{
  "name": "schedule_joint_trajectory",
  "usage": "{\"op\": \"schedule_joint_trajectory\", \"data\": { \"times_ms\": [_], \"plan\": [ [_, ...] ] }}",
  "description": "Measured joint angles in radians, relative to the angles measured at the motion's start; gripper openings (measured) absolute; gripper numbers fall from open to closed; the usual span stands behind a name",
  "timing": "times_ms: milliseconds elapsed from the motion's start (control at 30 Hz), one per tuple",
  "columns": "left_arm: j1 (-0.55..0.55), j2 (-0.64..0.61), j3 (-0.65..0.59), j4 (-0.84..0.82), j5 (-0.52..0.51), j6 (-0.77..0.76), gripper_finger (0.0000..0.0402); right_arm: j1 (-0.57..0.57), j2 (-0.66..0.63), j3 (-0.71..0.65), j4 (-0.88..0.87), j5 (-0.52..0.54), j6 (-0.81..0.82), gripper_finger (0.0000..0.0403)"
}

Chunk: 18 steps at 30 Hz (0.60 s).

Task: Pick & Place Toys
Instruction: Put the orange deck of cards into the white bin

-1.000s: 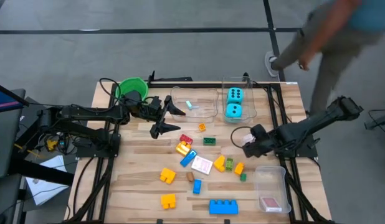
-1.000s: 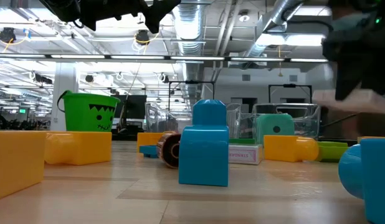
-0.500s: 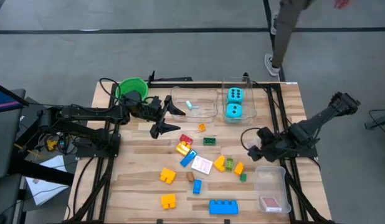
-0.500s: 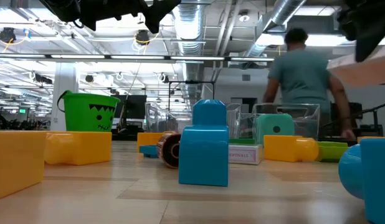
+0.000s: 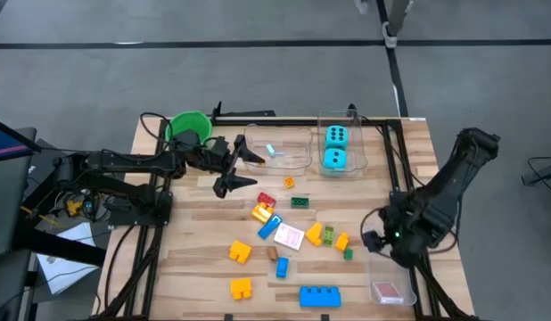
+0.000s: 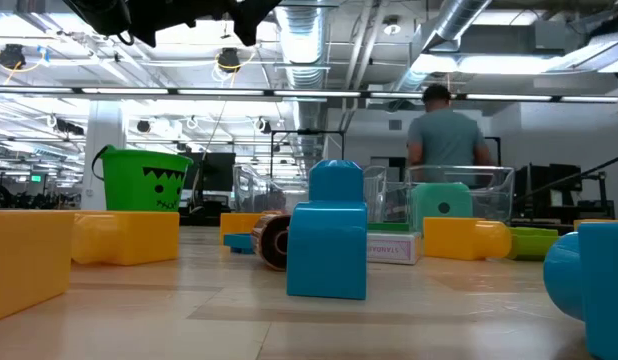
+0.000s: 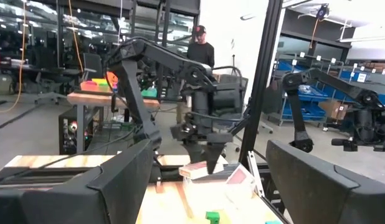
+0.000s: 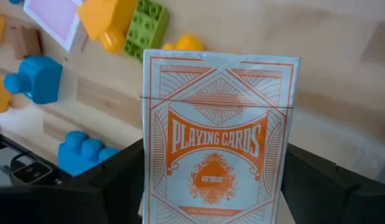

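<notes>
White-and-orange boxed deck of playing cards sits upright between the right claw's two dark fingers, gripped by its edges, printed face toward the wrist camera, held clear above the wooden table. Judged a carry: the deck hangs near the clear rectangular plastic tub at the table's right front corner, likely the drop spot, which already holds a reddish card pack; whether the claw is right over the tub or just beside it I cannot tell.

The other toys lie loose mid-table: long blue plastic building block, yellow blocks, a pink-and-white card, small red, green and orange bricks. Two cyan dice with black dots sit in a clear tub at the far edge.

Right arm folds steeply, elbow high, wrist tipped down at the table's right edge. Left arm reaches level from the left side; left claw spread open and empty, waiting near the green plastic bucket, above bare table.
</notes>
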Motion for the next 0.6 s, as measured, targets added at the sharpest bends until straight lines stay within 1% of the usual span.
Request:
{"op": "schedule_joint_trajectory", "data": {
  "times_ms": [133,200,367,500,600],
  "plan": [
    [0.000,0.000,0.000,0.029,0.000,0.000,0.0310,0.063,0.084,0.076,-0.042,0.005,0.099,0.0297],
    [0.000,0.000,0.000,0.037,0.000,0.000,0.0310,0.082,0.131,0.113,-0.056,-0.020,0.117,0.0297],
    [0.000,0.000,0.000,0.057,0.000,-0.001,0.0310,0.084,0.236,0.191,-0.084,-0.071,0.123,0.0297],
    [0.000,0.000,0.000,0.060,0.000,-0.007,0.0310,0.084,0.295,0.236,-0.103,-0.110,0.129,0.0297],
    [0.000,0.000,0.000,0.061,0.000,-0.012,0.0310,0.087,0.329,0.268,-0.140,-0.160,0.130,0.0297]
  ]
}}
